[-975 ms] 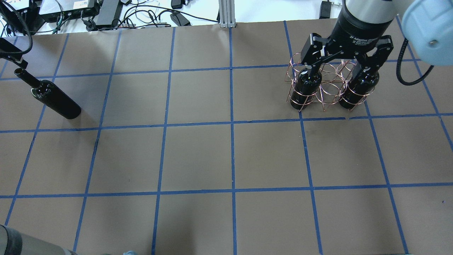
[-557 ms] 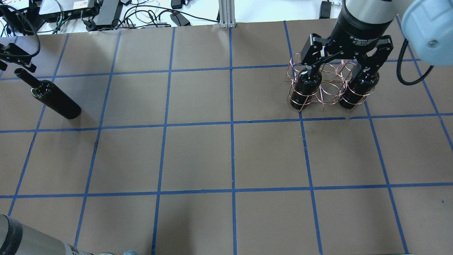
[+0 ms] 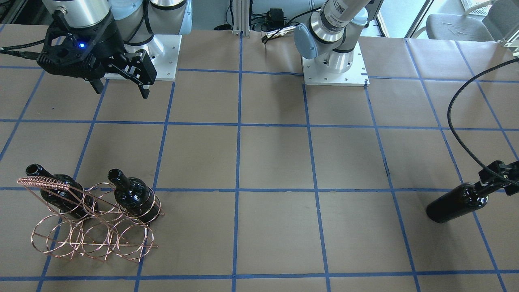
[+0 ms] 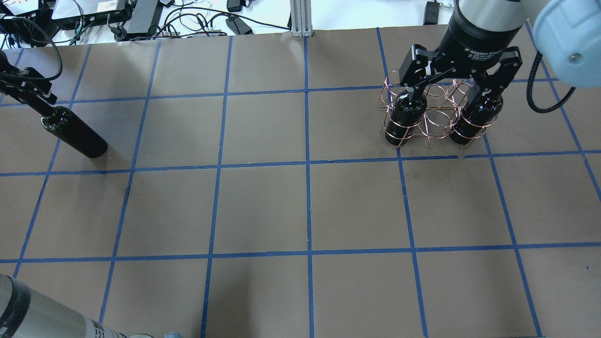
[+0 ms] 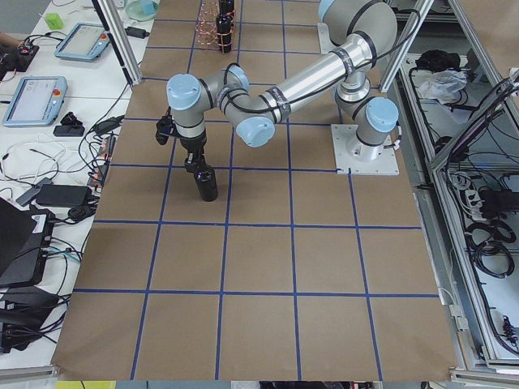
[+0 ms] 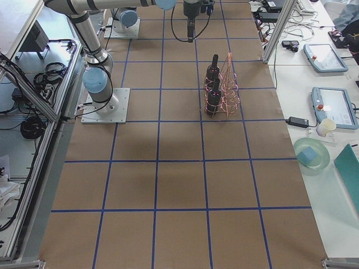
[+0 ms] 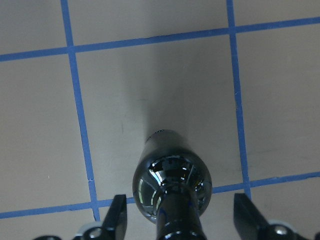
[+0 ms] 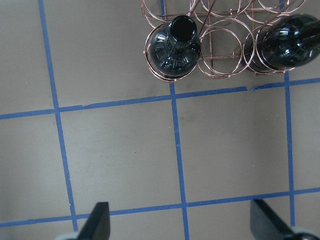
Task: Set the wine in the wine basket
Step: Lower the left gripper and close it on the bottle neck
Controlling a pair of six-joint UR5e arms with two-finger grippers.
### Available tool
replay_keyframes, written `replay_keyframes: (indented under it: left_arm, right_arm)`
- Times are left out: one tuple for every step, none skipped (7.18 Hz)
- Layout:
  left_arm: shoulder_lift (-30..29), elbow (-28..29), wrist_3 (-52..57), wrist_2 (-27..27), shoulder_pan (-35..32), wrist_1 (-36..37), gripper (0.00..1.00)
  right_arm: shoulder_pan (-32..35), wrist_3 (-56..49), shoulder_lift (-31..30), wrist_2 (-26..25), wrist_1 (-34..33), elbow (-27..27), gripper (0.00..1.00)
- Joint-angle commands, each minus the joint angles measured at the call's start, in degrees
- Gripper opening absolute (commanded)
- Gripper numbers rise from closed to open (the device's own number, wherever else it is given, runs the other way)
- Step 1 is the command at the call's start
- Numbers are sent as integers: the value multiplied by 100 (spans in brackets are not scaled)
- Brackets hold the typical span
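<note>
A dark glass wine bottle stands upright on the table at the far left, also seen in the front view and the left side view. My left gripper is open and straddles its neck. In the left wrist view the bottle rises between the spread fingers, which do not touch it. The copper wire wine basket stands at the far right and holds two bottles in its end rings. My right gripper hangs open and empty above bare table beside the basket.
The basket's middle ring between the two bottles holds nothing. Its wrapped handle sticks up beside one bottle. Cables and boxes lie beyond the table's far edge. A black cable loops above the left gripper.
My left gripper has moved from beside the bottle's mouth to around its neck, so the neck is now hidden in the overhead view. The right arm, basket and bottles have not moved.
</note>
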Motion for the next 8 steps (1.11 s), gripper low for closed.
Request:
replay_keyframes:
  left_arm:
    - [-39, 0, 6, -6, 0, -7, 73]
    - [-65, 9, 6, -15, 0, 11, 72]
    - [-74, 9, -2, -15, 0, 20, 68]
    - [-83, 9, -2, -6, 0, 28, 68]
    - [-109, 27, -2, 3, 0, 72, 66]
    - [-109, 27, -2, -6, 0, 90, 64]
    - [-118, 27, -2, -6, 0, 90, 60]
    - [-109, 18, -2, -6, 0, 90, 56]
  right_arm:
    - [0, 0, 0, 9, 0, 0, 100]
    - [0, 0, 0, 9, 9, 0, 100]
    - [0, 0, 0, 9, 0, 0, 100]
    - [0, 0, 0, 9, 9, 0, 100]
    - [0, 9, 0, 26, 9, 0, 100]
    - [0, 9, 0, 105, 9, 0, 100]
    - [0, 9, 0, 105, 9, 0, 100]
    - [0, 0, 0, 105, 17, 0, 100]
